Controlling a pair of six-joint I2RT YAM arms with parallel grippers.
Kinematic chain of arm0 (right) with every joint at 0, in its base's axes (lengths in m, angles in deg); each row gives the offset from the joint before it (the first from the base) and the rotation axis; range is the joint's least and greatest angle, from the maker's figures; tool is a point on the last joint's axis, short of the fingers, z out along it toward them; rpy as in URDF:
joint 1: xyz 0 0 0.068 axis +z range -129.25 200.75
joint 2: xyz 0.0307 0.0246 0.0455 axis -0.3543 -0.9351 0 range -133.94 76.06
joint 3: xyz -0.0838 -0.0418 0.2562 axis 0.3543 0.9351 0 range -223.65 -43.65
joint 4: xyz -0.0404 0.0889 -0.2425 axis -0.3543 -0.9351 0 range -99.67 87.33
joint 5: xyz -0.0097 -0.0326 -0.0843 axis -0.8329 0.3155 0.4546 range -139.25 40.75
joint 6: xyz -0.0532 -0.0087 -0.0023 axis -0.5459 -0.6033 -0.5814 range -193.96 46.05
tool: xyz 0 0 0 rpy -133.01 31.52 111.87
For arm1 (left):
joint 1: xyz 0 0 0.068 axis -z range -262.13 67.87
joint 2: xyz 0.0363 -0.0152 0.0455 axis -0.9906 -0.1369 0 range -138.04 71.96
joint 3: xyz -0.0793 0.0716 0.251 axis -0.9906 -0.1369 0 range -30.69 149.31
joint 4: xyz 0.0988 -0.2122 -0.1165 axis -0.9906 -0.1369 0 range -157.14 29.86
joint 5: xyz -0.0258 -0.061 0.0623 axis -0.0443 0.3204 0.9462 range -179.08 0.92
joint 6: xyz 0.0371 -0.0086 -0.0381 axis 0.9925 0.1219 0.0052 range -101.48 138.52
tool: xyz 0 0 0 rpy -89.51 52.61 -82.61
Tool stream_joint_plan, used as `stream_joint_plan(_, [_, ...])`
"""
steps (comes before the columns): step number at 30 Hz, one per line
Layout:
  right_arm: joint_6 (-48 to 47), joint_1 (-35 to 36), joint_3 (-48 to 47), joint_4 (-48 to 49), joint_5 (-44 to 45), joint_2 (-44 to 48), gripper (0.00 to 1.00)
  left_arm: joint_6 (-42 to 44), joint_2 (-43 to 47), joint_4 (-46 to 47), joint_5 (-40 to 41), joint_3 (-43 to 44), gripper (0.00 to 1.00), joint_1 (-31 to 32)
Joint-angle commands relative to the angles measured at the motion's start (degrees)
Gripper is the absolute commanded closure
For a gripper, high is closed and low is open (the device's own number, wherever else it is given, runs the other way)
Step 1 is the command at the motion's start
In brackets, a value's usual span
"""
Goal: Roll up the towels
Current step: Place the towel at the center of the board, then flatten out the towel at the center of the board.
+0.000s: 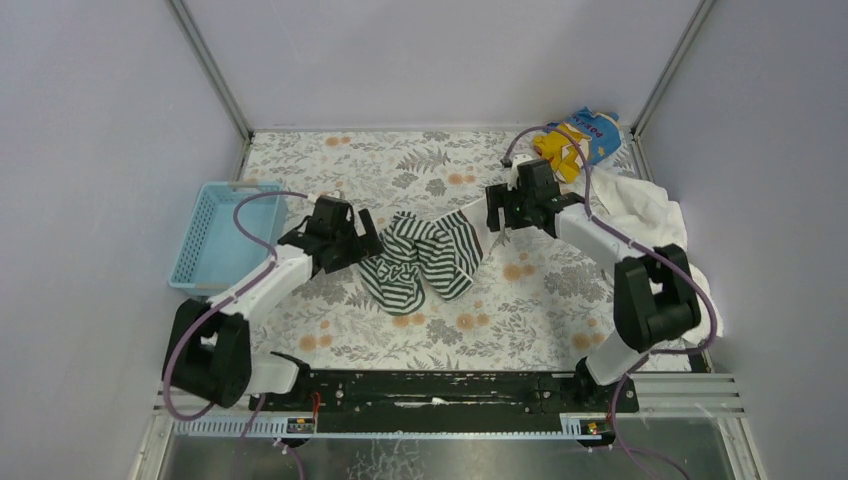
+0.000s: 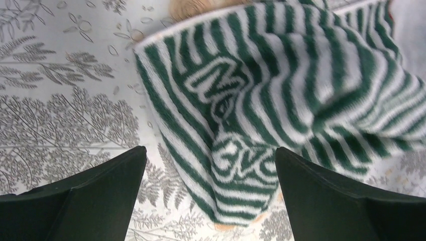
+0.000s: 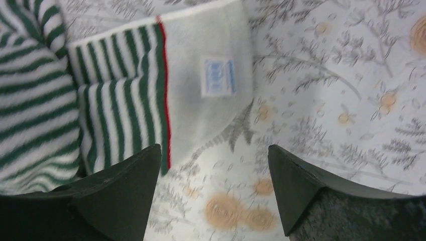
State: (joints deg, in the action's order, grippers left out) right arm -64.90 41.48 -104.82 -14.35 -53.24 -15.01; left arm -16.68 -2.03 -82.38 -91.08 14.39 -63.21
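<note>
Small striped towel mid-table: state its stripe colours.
Small striped towel: dark green and white; clearest in left wrist view.

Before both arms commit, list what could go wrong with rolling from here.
1. The striped towel lies bunched and folded over itself; rolled so, it would likely come out lumpy.
2. The open right gripper hangs mostly over the table beside the towel and may close on nothing.
3. The white towel lies by the right arm; a sweep could drag it.
</note>
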Motion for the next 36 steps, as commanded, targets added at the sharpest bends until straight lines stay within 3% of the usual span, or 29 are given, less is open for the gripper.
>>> stream_joint_plan(1, [-0.89, -2.31, -7.43, 3.99, -1.49, -7.41, 0.15, -0.04, -6.96, 4.58, -0.87, 5.15, 0.00, -2.18])
stream_joint_plan(9, [-2.42, -5.50, -17.98, 2.67, -5.19, -20.66, 0.16, 1.60, -17.21, 4.30, -0.28, 9.37, 0.00, -2.98])
stream_joint_plan(20, [-1.89, -5.79, -28.26, -0.44, -15.88, -33.27, 0.30, 0.41, -16.46, 6.87, -1.47, 5.74, 0.00, -3.03])
stream_joint_plan(24, [-1.92, -5.78, -29.57, -0.95, -17.97, -34.14, 0.49, -0.74, -13.48, 8.36, -1.74, 4.34, 0.00, -3.01])
stream_joint_plan(30, [-3.25, -5.72, -33.15, -3.32, -18.97, -31.29, 0.99, -0.40, -8.23, 6.59, 0.22, 4.50, 0.00, -3.26])
stream_joint_plan(36, [-4.72, -5.73, -33.20, -5.16, -16.08, -20.18, 1.00, 1.64, -2.00, 2.91, 1.06, 6.90, 0.00, -3.95])
